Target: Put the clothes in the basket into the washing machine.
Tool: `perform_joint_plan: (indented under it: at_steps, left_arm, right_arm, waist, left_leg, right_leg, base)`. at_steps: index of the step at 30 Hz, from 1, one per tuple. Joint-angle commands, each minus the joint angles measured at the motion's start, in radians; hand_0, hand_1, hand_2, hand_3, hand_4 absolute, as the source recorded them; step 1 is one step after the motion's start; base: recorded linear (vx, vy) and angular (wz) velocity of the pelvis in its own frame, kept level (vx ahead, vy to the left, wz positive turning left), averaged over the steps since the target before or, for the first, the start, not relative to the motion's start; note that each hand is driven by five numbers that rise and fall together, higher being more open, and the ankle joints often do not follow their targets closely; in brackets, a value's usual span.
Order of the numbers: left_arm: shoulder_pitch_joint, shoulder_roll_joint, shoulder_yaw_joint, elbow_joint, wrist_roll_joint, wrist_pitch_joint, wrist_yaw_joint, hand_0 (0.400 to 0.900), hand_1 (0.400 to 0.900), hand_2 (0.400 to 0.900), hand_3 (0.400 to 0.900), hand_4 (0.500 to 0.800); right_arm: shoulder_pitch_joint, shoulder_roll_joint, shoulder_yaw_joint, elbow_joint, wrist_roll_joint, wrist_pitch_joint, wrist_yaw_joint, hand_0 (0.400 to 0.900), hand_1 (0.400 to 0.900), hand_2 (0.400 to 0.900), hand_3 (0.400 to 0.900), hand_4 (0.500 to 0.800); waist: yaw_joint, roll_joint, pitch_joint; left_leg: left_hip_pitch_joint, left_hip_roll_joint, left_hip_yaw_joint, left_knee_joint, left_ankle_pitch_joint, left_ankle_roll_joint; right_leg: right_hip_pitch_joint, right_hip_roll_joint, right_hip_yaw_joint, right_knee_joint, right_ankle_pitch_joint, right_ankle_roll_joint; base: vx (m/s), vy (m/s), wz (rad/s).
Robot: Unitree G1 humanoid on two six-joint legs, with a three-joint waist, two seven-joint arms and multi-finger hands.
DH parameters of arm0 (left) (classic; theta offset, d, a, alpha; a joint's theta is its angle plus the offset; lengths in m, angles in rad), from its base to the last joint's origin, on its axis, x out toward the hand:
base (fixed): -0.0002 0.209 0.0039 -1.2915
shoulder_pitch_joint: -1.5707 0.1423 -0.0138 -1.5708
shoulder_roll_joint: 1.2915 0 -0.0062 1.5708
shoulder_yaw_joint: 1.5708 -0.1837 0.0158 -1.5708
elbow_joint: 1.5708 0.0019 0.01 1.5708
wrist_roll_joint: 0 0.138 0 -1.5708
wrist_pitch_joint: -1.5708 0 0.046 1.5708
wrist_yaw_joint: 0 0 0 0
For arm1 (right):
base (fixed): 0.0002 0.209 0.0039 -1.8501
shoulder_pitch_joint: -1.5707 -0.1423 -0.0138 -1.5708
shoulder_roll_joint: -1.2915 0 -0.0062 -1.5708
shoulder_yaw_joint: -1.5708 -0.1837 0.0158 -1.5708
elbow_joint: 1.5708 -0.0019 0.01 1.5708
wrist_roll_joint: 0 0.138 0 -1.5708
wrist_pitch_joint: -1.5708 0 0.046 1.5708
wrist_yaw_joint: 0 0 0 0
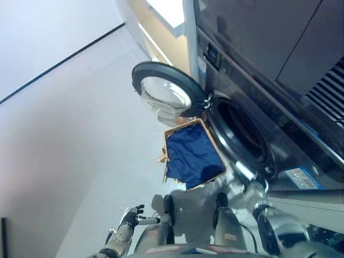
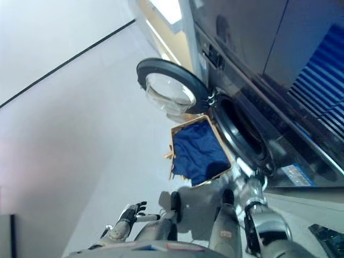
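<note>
Left hand (image 1: 130, 217) sits low at the bottom left of the view, over bare floor (image 1: 80, 150), fingers loosely spread and relaxed, holding nothing. It is well apart from the basket.

Right hand: we see the right arm come up from the lower right toward the lower rim of the washer opening, but the hand itself is blurred against the machine front. Its fingers are open, but we cannot tell whether they touch anything.

Outward from there: the basket (image 1: 178, 129), light wood-coloured rim, stands on the floor just in front of the washing machine (image 1: 252, 80), between the machine and us. It is full of dark blue clothes (image 1: 192, 156), which fill the inside and reach the rim on the near side. No cloth is in either hand that we can see.

The washing machine is dark, front-loading. Its round door (image 1: 166, 91) is swung fully open to the left, glass centre facing us, hinged beside the drum opening (image 1: 244, 137). The basket's far corner lies just below the open door. Drum interior is dark; we cannot tell its contents.
</note>
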Motion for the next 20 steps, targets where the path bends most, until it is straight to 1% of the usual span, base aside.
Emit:
perform_joint_plan:
  at_steps: [1, 6, 7, 10, 14, 17, 20]
  left_arm:
    - [-0.014, 0.034, 0.106, 0.094, 0.047, 0.002, 0.003, 0.900, 0.900, 0.900, 0.900, 0.800]
    - [0.013, 0.072, 0.169, 0.117, 0.092, 0.006, -0.007, 0.900, 0.900, 0.900, 0.900, 0.800]
    - [0.018, 0.078, 0.177, 0.126, 0.106, 0.010, -0.012, 0.900, 0.900, 0.900, 0.900, 0.800]
    - [0.038, 0.094, 0.196, 0.136, 0.135, 0.013, -0.028, 0.900, 0.900, 0.900, 0.900, 0.800]
    - [0.052, 0.095, 0.213, 0.153, 0.149, 0.020, -0.052, 0.900, 0.900, 0.900, 0.900, 0.800]
    - [0.046, 0.093, 0.210, 0.154, 0.152, 0.026, -0.067, 0.900, 0.900, 0.900, 0.900, 0.800]
    - [0.044, 0.094, 0.199, 0.150, 0.161, 0.024, -0.074, 0.900, 0.900, 0.900, 0.900, 0.800]
  right_arm:
    - [0.044, -0.006, 0.030, -0.019, -0.196, -0.021, -0.003, 0.900, 0.900, 0.900, 0.900, 0.800]
    - [0.218, 0.007, 0.037, 0.009, -0.377, 0.007, 0.005, 0.900, 0.900, 0.900, 0.900, 0.800]
    - [0.244, 0.008, 0.057, 0.027, -0.440, 0.020, 0.008, 0.900, 0.900, 0.900, 0.900, 0.800]
    - [0.318, 0.015, 0.094, 0.039, -0.555, 0.030, 0.030, 0.900, 0.900, 0.900, 0.900, 0.800]
    - [0.383, 0.039, 0.067, 0.074, -0.559, 0.046, 0.060, 0.900, 0.900, 0.900, 0.900, 0.800]
    - [0.386, 0.050, 0.060, 0.086, -0.549, 0.054, 0.075, 0.900, 0.900, 0.900, 0.900, 0.800]
    - [0.377, 0.052, 0.075, 0.070, -0.555, 0.052, 0.085, 0.900, 0.900, 0.900, 0.900, 0.800]
  waist:
    - [-0.037, -0.049, -0.030]
    - [-0.069, -0.106, -0.071]
    - [-0.072, -0.118, -0.075]
    - [-0.079, -0.142, -0.095]
    - [-0.089, -0.161, -0.116]
    - [-0.091, -0.170, -0.130]
    - [-0.091, -0.174, -0.139]
  left_leg:
    - [0.010, -0.012, -0.033, 0.004, -0.046, -0.006]
    - [0.080, -0.004, -0.004, -0.003, -0.075, -0.001]
    - [0.093, -0.001, 0.004, 0.001, -0.079, 0.001]
    - [0.136, -0.001, 0.016, 0.003, -0.095, 0.009]
    - [0.183, -0.004, 0.033, 0.012, -0.120, 0.018]
    - [0.214, -0.007, 0.043, 0.010, -0.132, 0.024]
    - [0.235, -0.009, 0.052, 0.008, -0.140, 0.028]
  right_leg:
    - [0.234, 0.022, -0.018, -0.317, 0.086, 0.034]
    - [0.292, 0.027, 0.003, -0.365, 0.113, 0.048]
    - [0.303, 0.029, 0.009, -0.360, 0.113, 0.048]
    - [0.338, 0.031, 0.021, -0.362, 0.111, 0.052]
    - [0.375, 0.030, 0.028, -0.360, 0.107, 0.057]
    - [0.402, 0.028, 0.037, -0.365, 0.108, 0.062]
    - [0.416, 0.028, 0.045, -0.369, 0.107, 0.065]
  base:
    - [-0.01, 0.008, -0.20]
    - [-0.02, 0.015, -0.26]
    - [-0.02, 0.013, -0.30]
    - [0.00, 0.013, -0.21]
    - [-0.01, 0.015, -0.16]
    - [-0.01, 0.013, -0.14]
    - [-0.02, 0.013, -0.11]
